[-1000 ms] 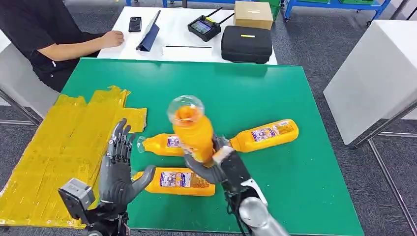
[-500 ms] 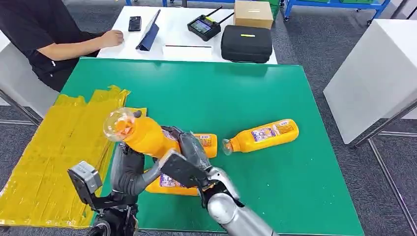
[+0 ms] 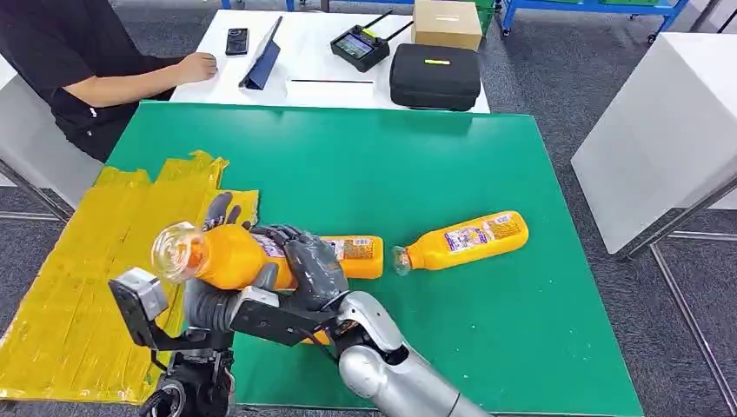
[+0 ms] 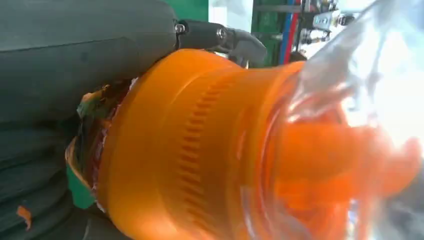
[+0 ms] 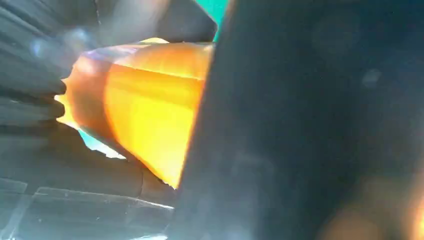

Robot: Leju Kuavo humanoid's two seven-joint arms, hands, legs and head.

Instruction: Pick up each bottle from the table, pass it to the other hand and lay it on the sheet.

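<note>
A white desk (image 3: 330,69) beyond the green table (image 3: 487,174) stands on grey carpet (image 3: 556,69), blue shelving frames (image 3: 600,10) behind.

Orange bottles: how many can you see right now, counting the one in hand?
3 sure. One held bottle between the right hand and left hand, one behind the right hand, one lying further right. A fourth may be hidden under the hands.

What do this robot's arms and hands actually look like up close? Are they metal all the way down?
Not quite. The right arm is smooth, rounded silver metal with a dark wrist section. Each robot hand is dark grey: the right robot hand has a broad, glossy back, while the left robot hand has darker segmented fingers. A small grey boxy camera block sits at the left wrist.
</note>
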